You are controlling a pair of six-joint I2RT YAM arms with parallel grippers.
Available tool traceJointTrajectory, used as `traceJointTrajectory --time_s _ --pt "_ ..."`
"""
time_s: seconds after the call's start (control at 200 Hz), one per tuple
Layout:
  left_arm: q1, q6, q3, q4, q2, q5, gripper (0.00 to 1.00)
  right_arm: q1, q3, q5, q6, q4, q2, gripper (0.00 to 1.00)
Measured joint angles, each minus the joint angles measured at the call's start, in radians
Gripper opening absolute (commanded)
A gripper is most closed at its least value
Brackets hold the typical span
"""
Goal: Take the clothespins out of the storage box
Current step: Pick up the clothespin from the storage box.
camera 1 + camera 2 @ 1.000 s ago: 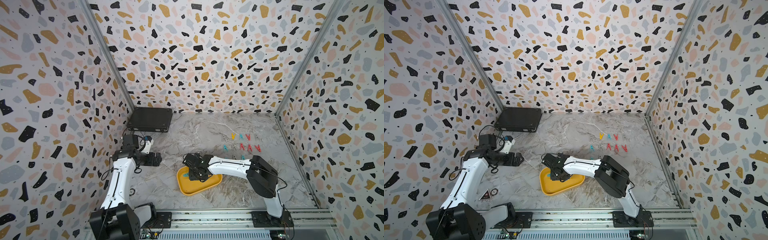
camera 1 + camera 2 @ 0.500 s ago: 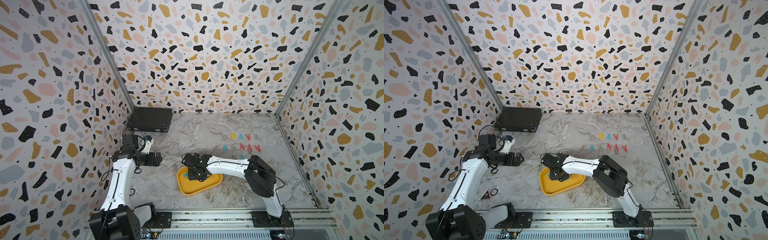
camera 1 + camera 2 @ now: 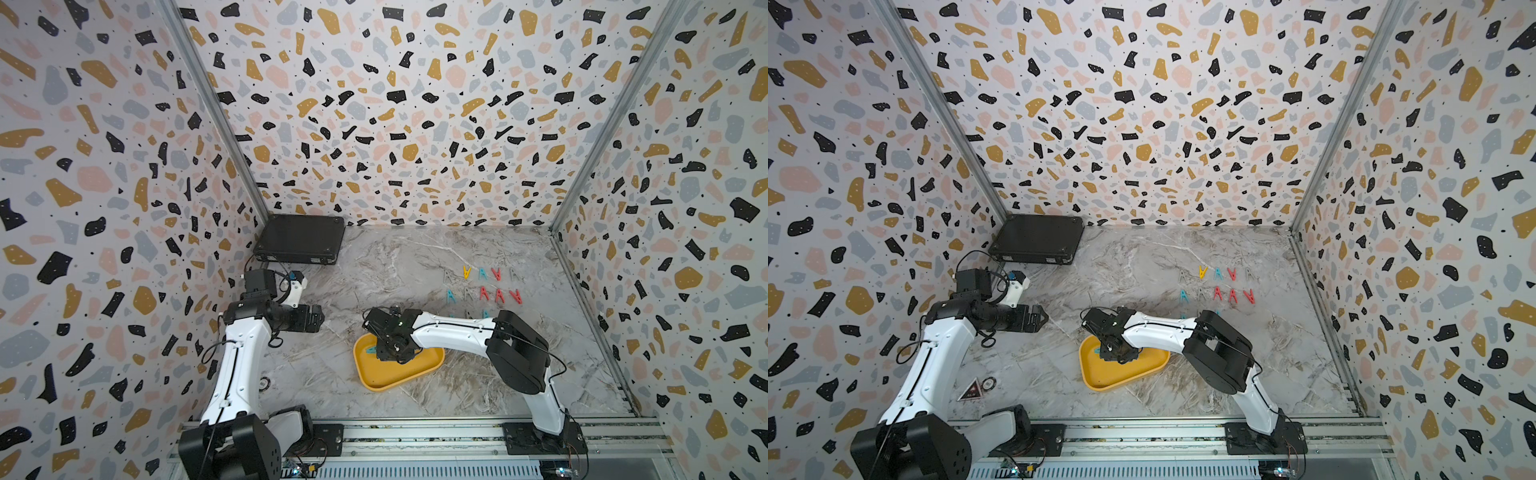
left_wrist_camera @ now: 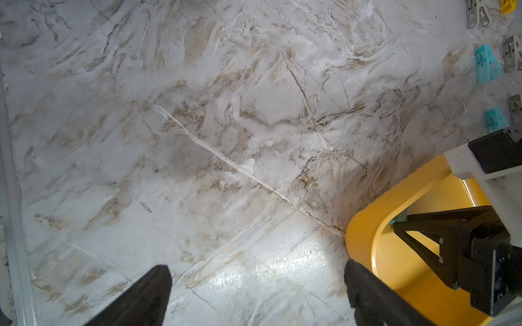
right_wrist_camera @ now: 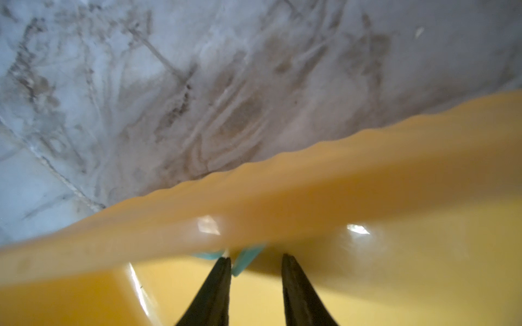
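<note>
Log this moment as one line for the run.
phase: reaching into storage box | right gripper: closing, teal clothespin between jaws | left gripper: open, above table | other clothespins: rows on table

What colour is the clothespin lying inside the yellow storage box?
Teal; the clothespin shows best in the right wrist view, against the storage box wall.

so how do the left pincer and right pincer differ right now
The left pincer hangs over the table, jaws wide, nothing between them. The right pincer is down inside the storage box, jaws narrower, a teal clothespin at its tips. Both are black.
</note>
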Motion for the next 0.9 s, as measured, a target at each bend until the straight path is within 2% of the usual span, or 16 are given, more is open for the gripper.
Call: traceJointTrajectory --time_s 0.215,0.37,0.566,0.721,0.866,0.901 --pt "0.0 0.0 0.0 0.0 -0.005 0.0 1.0 -0.006 -0.014 0.004 0.005 0.005 -0.003 0.3" --pt "0.0 0.0 0.0 0.0 -0.005 0.0 1.0 -0.01 -0.033 0.014 0.016 0.013 -0.014 0.23" --pt "0.0 0.0 0.0 0.0 -0.006 0.001 1.0 -0.011 -0.061 0.034 0.023 0.013 -0.035 0.2" --pt "0.0 0.0 0.0 0.0 -0.006 0.002 1.0 -0.011 -0.072 0.048 0.023 0.007 -0.042 0.07" --pt "0.0 0.0 0.0 0.0 -0.006 0.005 1.0 -0.011 -0.074 0.057 0.021 0.0 -0.048 0.05" --pt "0.0 0.0 0.0 0.0 -0.006 0.006 1.0 -0.012 -0.078 0.06 0.02 -0.001 -0.051 0.01"
